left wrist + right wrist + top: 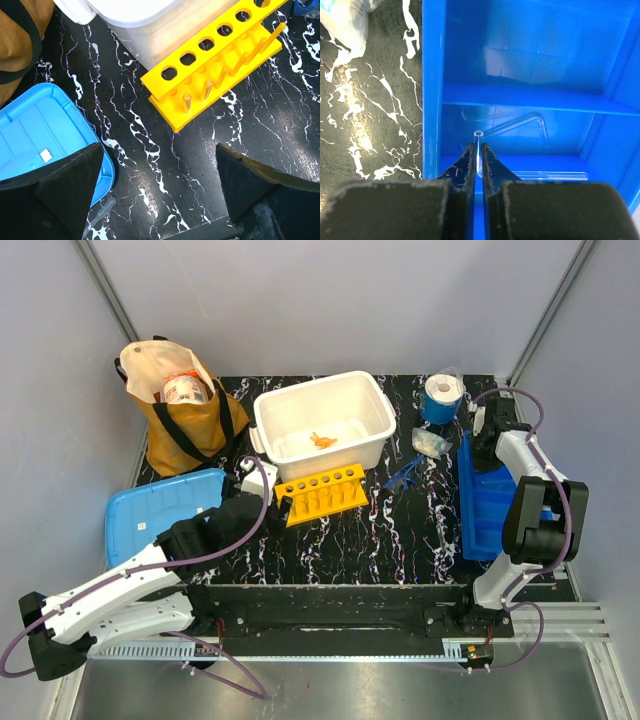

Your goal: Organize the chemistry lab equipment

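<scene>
Your right gripper (476, 149) pinches a tube (478, 134) over the tray (432, 75) compartment, with a bent tube (520, 122) lying at 2 o'clock. Lower it close before letting go, so the tubes don't knock. Your left gripper (160, 185) is spread, empty.

Light was bright, even, overhead | shadows were faint, short | glare streaked the metal ledge (330, 690) and paled the blue tray (530, 65) floor | thin clear tube (478, 138) barely stood out against the blue | wrist views' near foreground was soft, dark.
</scene>
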Motion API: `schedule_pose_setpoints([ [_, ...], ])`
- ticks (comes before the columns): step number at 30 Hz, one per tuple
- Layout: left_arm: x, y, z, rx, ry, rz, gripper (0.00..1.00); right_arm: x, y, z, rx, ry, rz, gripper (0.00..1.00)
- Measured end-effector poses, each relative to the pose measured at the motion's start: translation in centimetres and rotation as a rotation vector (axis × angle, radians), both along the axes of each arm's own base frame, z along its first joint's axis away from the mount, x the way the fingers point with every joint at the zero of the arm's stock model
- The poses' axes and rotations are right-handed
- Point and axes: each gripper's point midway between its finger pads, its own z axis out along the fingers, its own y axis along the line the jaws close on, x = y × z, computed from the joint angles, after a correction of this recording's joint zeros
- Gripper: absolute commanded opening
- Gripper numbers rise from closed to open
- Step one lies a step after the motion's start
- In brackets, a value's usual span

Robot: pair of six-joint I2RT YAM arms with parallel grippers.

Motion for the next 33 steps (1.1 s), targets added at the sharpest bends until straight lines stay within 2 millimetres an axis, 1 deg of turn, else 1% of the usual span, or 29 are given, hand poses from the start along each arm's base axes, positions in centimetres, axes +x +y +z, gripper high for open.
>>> schedule_pose_setpoints([
  [4, 0.2, 0.1, 0.2, 0.008, -0.014, 0.001, 0.99, -0.5, 0.1, -0.6, 0.001, 0.014, 0.0, 0.13],
  [7, 0.4, 0.2, 0.5, 0.016, -0.026, 0.007, 0.99, -0.5, 0.0, -0.7, 0.0, 0.016, -0.004, 0.15],
  [9, 0.5, 0.3, 0.6, 0.02, -0.032, 0.011, 0.99, -0.6, -0.2, -0.6, -0.011, 0.017, -0.015, 0.17],
  [15, 0.6, 0.6, 0.8, 0.029, -0.045, 0.018, 0.99, -1.1, -0.6, -1.5, -0.019, 0.062, -0.057, 0.22],
  [19, 0.5, 0.9, 1.5, 0.003, -0.064, 0.02, 0.99, -1.5, -0.7, -1.4, -0.026, 0.076, -0.084, 0.22],
  [22, 0.3, 1.2, 2.2, -0.021, -0.084, 0.027, 0.99, -1.7, -0.6, -0.9, -0.016, 0.075, -0.1, 0.24],
  [24, 0.3, 1.5, 2.6, -0.034, -0.096, 0.032, 0.99, -1.8, -0.3, 0.0, 0.007, 0.066, -0.116, 0.25],
  [26, 0.3, 1.7, 2.9, -0.042, -0.105, 0.038, 0.99, -1.4, 0.4, 1.6, 0.045, 0.033, -0.13, 0.27],
  [28, 0.3, 1.8, 3.1, -0.045, -0.111, 0.043, 0.99, -0.3, 1.2, 4.1, 0.098, -0.046, -0.153, 0.29],
  [30, 0.3, 2.0, 3.2, -0.046, -0.115, 0.049, 0.99, 0.8, 2.1, 6.9, 0.157, -0.141, -0.175, 0.31],
  [32, 0.3, 2.1, 3.3, -0.049, -0.121, 0.054, 0.99, 1.4, 3.4, 9.8, 0.213, -0.236, -0.192, 0.31],
  [33, 0.3, 2.2, 3.5, -0.055, -0.126, 0.057, 0.99, 1.6, 3.9, 10.8, 0.235, -0.271, -0.198, 0.3],
])
